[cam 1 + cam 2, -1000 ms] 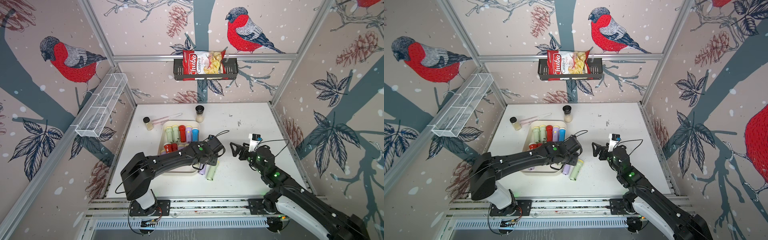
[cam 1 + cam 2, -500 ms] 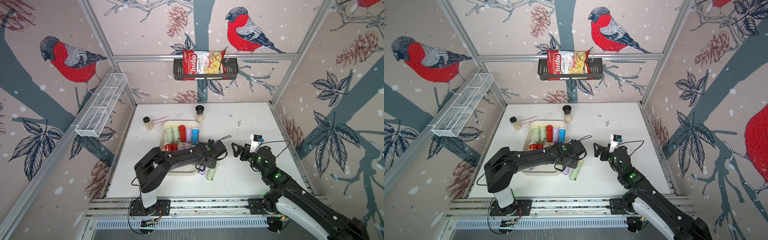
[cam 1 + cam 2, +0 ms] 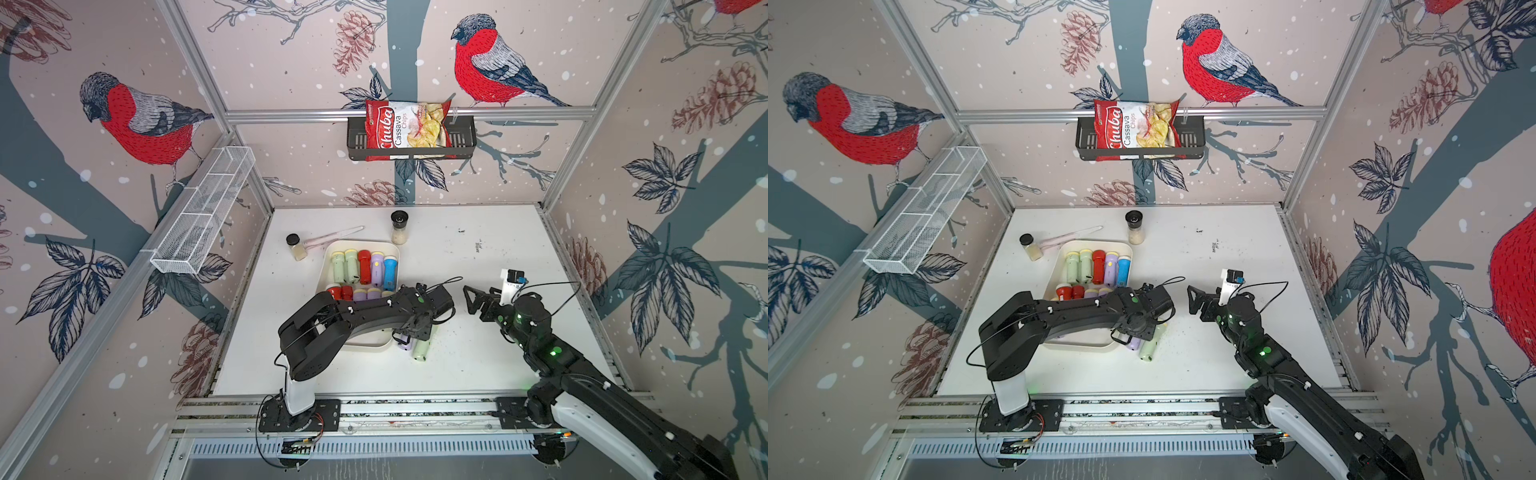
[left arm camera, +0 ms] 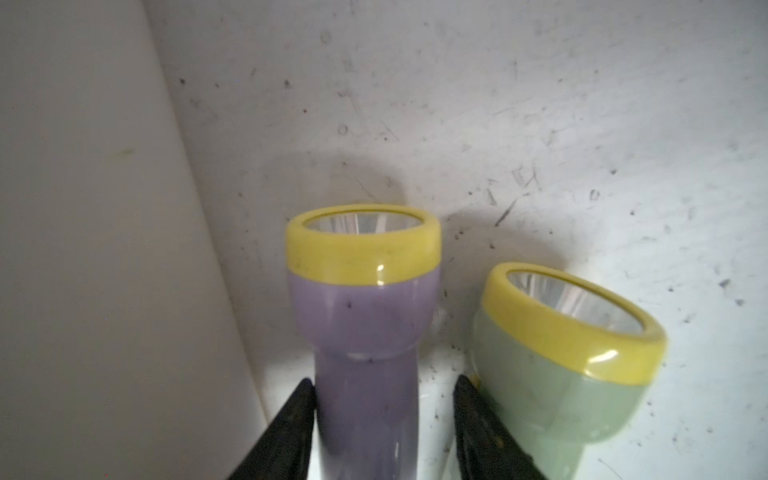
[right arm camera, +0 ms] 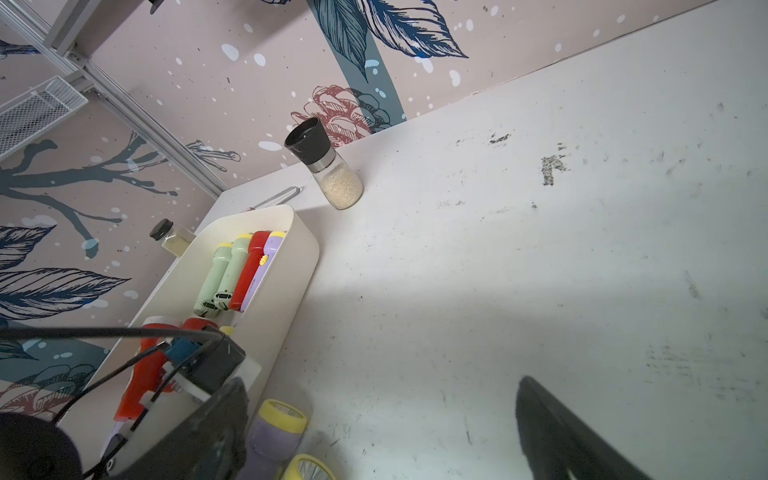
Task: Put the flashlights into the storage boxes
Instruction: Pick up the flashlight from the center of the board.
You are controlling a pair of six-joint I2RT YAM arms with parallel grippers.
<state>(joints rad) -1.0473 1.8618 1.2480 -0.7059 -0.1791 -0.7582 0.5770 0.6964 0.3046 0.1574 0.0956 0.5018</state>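
Since a second ago the left arm's elbow has swung inward over the table (image 3: pixel 478 361) and its jaws have widened; the right arm has barely shifted. Left gripper (image 4: pixel 382 386): down at the near right corner of the cream tray (image 3: pixel 325 274), outside it, jaws spread to either side of a lilac flashlight (image 4: pixel 365 316) lying on the table. One finger (image 4: pixel 291 432) touches the barrel and the other stands clear of it, so nothing is pinched. A pale green flashlight (image 4: pixel 557 365) lies just beside the lilac one, on the side away from the tray wall, also on the table. Inside the tray, a far row of five flashlights (image 3: pixel 364 266) lies side by side: two pale green, red, lilac, blue. A nearer row of red and lilac ones is partly hidden under the left arm. Right gripper (image 5: pixel 378 386): over bare table to the right of the tray, jaws spread wide, holding nothing. A black-capped jar (image 3: pixel 399 227) stands just beyond the tray's far right corner.
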